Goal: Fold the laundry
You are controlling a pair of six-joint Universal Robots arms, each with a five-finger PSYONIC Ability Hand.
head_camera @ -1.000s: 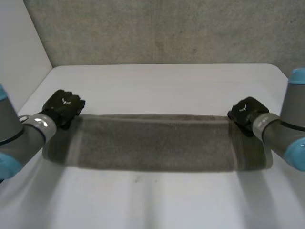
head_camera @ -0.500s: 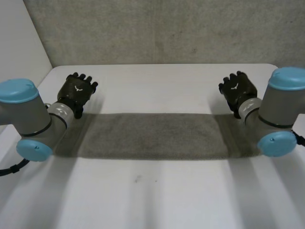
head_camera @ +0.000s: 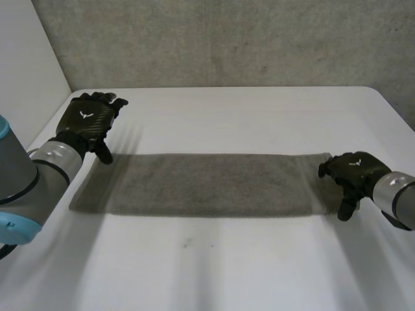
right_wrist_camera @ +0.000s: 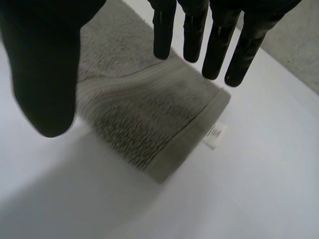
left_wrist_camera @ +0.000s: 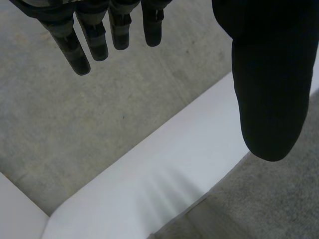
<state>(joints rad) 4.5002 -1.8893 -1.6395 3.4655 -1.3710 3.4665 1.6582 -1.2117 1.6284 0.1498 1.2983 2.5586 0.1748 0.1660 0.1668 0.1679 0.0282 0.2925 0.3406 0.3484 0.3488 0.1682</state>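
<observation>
towel [head_camera: 207, 183] let go, now a flat folded strip mid-tabletop [head_camera: 227, 272] | left hand [head_camera: 87, 123] spread, lifted clear of left end | right hand [head_camera: 353, 172] spread over right end | fold done, next likely crosswise

Towel [head_camera: 207, 184]: grey terry cloth, rough looped pile, with a ribbed band and flat woven hem at one end, small white label [right_wrist_camera: 214, 135]; tabletop [head_camera: 227, 265]: white, smooth, matt; left robot hand [head_camera: 87, 123] and right robot hand [head_camera: 355, 170]: black, matt; back wall [head_camera: 227, 39]: grey, rough, speckled.
</observation>
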